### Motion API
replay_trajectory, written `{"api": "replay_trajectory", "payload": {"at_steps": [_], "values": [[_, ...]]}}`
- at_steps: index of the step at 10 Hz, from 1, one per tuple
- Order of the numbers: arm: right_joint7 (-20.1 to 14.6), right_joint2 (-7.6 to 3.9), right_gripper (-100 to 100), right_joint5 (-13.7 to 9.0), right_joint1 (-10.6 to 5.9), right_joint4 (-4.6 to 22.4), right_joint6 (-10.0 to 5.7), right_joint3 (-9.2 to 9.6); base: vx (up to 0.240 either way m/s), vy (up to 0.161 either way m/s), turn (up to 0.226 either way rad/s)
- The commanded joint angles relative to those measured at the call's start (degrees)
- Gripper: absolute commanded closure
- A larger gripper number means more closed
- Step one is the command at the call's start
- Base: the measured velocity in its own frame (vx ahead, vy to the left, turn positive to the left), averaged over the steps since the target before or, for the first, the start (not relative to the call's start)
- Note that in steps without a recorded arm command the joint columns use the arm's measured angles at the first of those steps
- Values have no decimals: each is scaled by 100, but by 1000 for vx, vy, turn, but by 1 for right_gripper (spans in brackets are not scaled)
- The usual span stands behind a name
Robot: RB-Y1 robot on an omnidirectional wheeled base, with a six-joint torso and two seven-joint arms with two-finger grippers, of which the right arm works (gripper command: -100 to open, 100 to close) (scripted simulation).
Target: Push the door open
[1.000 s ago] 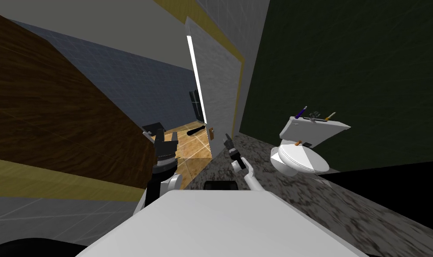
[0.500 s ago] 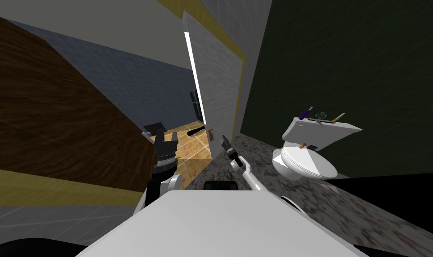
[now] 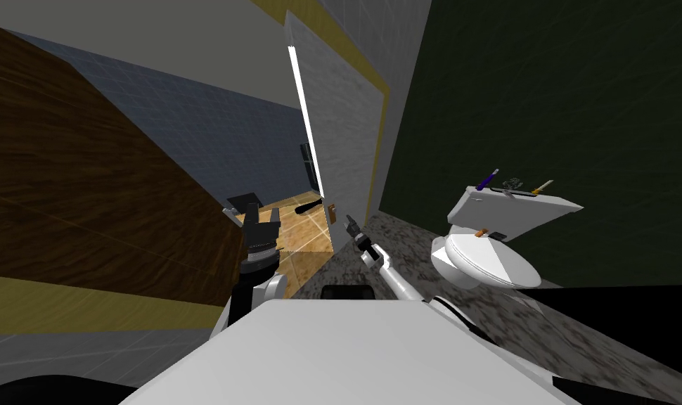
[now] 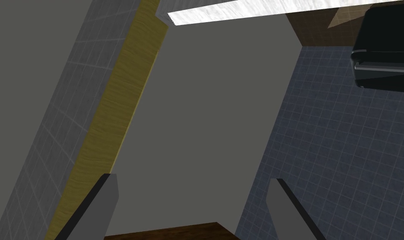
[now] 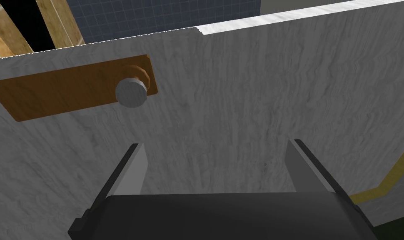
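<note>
head view: grey door (image 3: 343, 140) ajar, right gripper (image 3: 349, 223) at its face; toilet (image 3: 484, 261) off right. left wrist view: left gripper (image 4: 193, 183) fingers apart. right wrist view: fingers apart, facing door beside knob (image 5: 131, 92); contact unclear.

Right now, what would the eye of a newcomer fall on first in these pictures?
The pale grey door comes first: it stands ajar ahead, with the open right gripper close to its face, not far from a round knob on a brown plate. To the robot's right, a white toilet stands on the speckled floor against a dark green wall.
</note>
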Motion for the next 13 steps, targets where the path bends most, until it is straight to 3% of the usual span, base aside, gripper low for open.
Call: {"api": "replay_trajectory", "payload": {"at_steps": [1,6,9,13], "values": [[-105,-53,-100,20,-194,286,33,158,79,-38,51],[-381,-174,-100,66,-857,1265,26,587,83,-49,40],[-501,-225,-100,86,-1147,1692,24,774,70,-37,31],[-609,-268,-100,104,-1406,2075,21,942,46,-23,18]]}}
